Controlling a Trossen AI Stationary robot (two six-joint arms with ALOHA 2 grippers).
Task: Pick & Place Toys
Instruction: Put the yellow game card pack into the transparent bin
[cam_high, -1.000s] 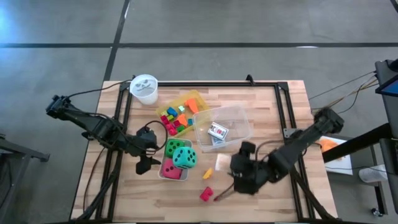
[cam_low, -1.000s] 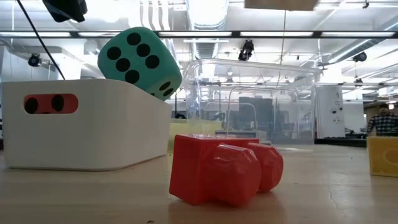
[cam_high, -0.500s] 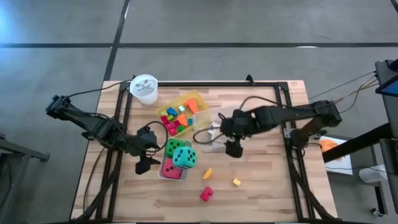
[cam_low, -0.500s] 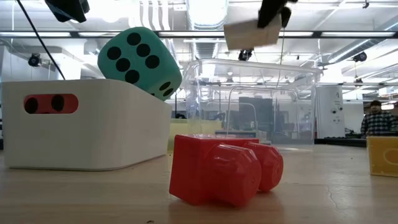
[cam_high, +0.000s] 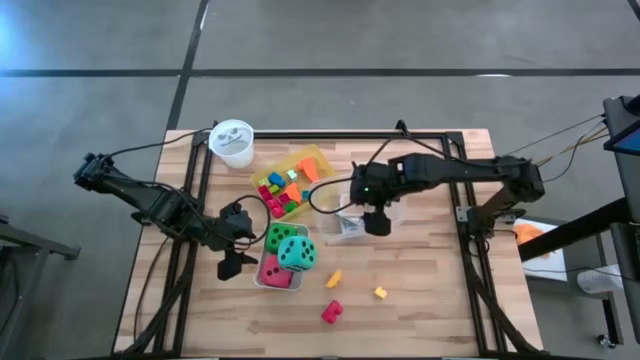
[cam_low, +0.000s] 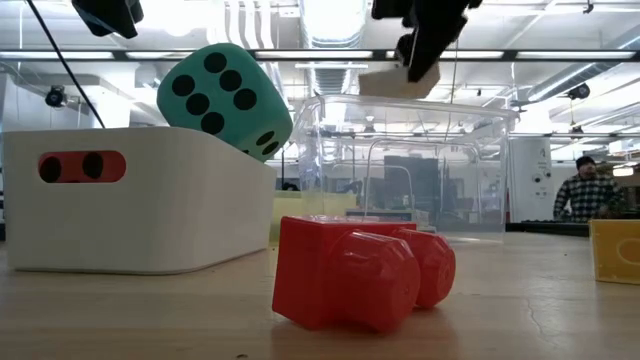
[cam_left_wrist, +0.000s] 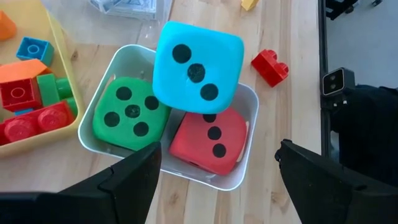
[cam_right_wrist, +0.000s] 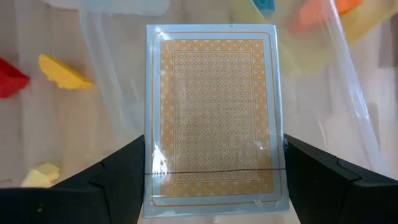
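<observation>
Clear plastic is what I am hanging over: my right jaws (cam_high: 377, 222) are gripping a wrapped card pack (cam_right_wrist: 213, 112) by its edges and holding it up above the clear plastic box (cam_high: 392, 203) near the middle of the desk (cam_high: 430, 290). In the low view the pack shows as a pale slab just above the box's rim, so I judge that I am carrying out the placing step for this pack. Next I am needing to bring it down inside the walls and only then spread the jaws, keeping it flat so it is not catching the rim or landing askew on what looks like another pack (cam_high: 350, 226) already lying in the box.

My left jaws (cam_high: 236, 262) are waiting wide and empty beside the white bin (cam_left_wrist: 245, 177) toward the desk's left side, where the green die (cam_left_wrist: 127, 115), teal die (cam_left_wrist: 197, 67) and red die (cam_left_wrist: 208, 142) are sitting, the teal one on top. A red block (cam_high: 331, 311), an orange piece (cam_high: 334, 278) and a yellow piece (cam_high: 380, 293) are lying loose on the desk toward its near edge, not yet picked up. The yellow tray (cam_high: 322, 160) is holding more coloured blocks.
</observation>
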